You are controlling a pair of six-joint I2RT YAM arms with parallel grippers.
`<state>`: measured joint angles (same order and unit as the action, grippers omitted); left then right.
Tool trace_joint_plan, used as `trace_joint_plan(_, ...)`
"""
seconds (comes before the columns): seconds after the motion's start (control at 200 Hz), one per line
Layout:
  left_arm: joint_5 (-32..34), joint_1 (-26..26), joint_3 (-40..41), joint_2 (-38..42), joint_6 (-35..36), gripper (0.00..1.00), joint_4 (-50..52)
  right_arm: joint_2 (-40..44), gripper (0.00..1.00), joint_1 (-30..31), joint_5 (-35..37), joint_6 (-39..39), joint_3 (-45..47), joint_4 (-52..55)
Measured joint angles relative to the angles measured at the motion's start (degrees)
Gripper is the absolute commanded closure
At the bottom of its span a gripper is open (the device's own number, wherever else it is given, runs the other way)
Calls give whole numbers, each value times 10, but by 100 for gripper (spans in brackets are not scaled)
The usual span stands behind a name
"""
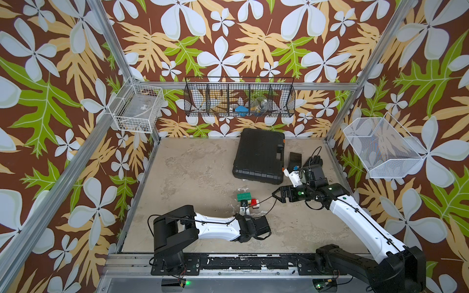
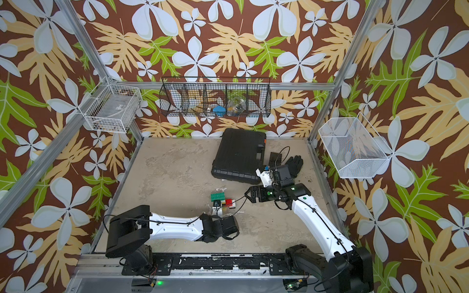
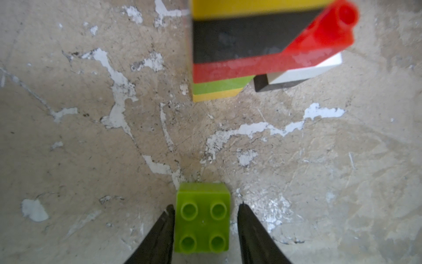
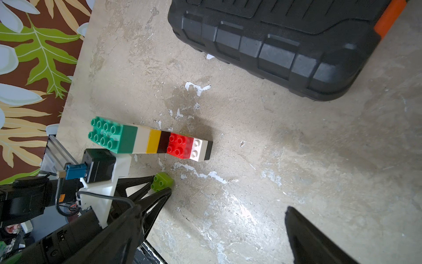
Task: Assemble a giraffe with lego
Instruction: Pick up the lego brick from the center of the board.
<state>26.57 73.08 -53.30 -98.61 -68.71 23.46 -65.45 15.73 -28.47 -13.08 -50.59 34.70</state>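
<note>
The giraffe [image 4: 150, 141] stands upright on the table: dark green head, white, yellow and black neck, red body, a white and black leg. It shows small in both top views [image 1: 250, 199] [image 2: 223, 199], and its body end fills the edge of the left wrist view [image 3: 239, 45]. A loose lime green lego brick [image 3: 203, 219] [image 4: 162, 180] rests on the table beside it, studs showing. My left gripper [image 3: 206, 205] straddles this brick; one finger touches it and the other stands a thin gap away. My right gripper [image 4: 212, 208] [image 1: 275, 195] hovers open and empty to the right of the giraffe.
A big black case [image 1: 258, 156] [image 4: 285, 41] lies behind the giraffe. A small black box [image 1: 295, 158] and a black glove [image 1: 314, 161] lie right of the case, by my right wrist. Wire baskets [image 1: 239, 97] hang on the walls. A thin cable [image 1: 266, 200] runs beside the bricks.
</note>
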Motion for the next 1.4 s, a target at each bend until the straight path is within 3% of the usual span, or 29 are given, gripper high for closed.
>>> trace_joint_plan(0.185, 0, -1, 3, 0, 0, 63, -2, 0, 0, 0, 0, 0, 0, 0)
trace_joint_plan(0.345, 4, -1, 4, 1, 0, 77, -2, 2, 0, 0, 0, 0, 1, 0)
trace_joint_plan(0.545, -12, 0, -7, 32, 0, 80, 32, 7, 0, 0, 3, 0, 6, 0)
trace_joint_plan(0.876, -62, 40, -145, 145, -10, 82, 206, 1, 0, -5, 30, 3, 11, -11)
trace_joint_plan(1.021, -56, 43, -228, 164, -26, 81, 291, -14, 0, -6, 35, 3, 17, -32)
trace_joint_plan(1.181, -29, -8, -336, 131, -13, 81, 352, -38, 0, -5, 49, 7, 37, -60)
trace_joint_plan(1.396, -23, -92, -384, 72, 47, 81, 363, -61, 1, 1, 63, 12, 60, -86)
